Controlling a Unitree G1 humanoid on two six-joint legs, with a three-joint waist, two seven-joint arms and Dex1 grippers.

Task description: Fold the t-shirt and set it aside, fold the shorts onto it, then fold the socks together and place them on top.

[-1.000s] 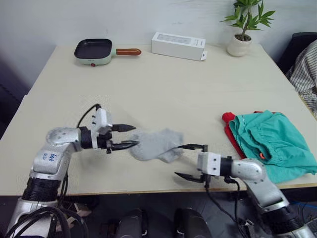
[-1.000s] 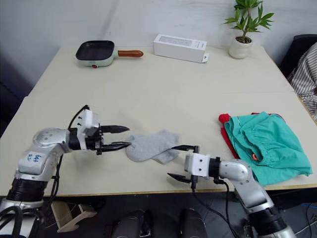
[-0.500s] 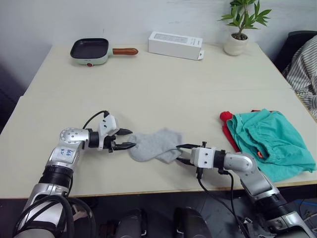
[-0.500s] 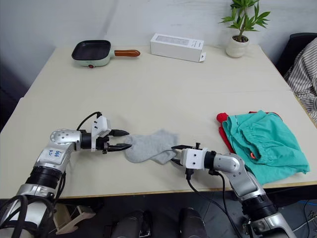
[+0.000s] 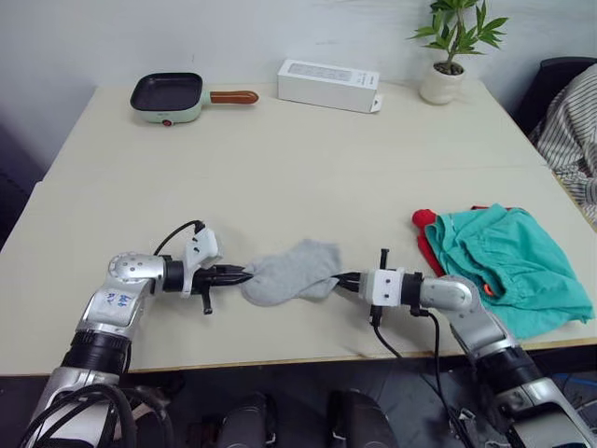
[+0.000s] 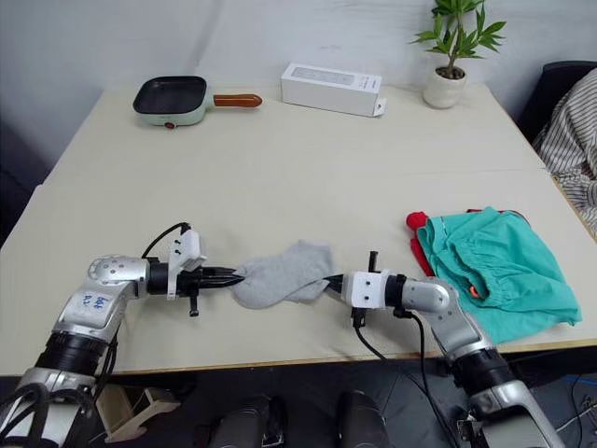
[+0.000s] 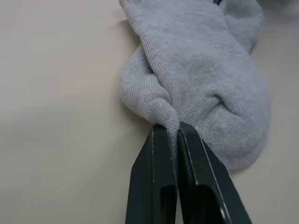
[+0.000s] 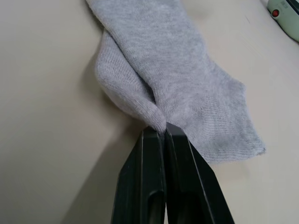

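Left of the shorts [image 5: 508, 266], which cover the t-shirt [image 5: 426, 224], I have each end effector (left [image 5: 244, 274], right [image 5: 341, 280]) clamped on opposite ends of the socks [image 5: 291, 272], ready to fold.

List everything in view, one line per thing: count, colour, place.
socks: a pair, grey, bunched near the table's front edge, between the claws
shorts: one, teal, front right, lying on the shirt
shirt: one, red, under the shorts, its left edge showing
pan: one, mint green with a dark inside and brown handle, far left
box: one, white, far middle
plant: one, green in a white pot, far right
table: one, beige
striped cloth: one, at the right edge, off the table
left claw: shut on the socks' left end
right claw: shut on their right end
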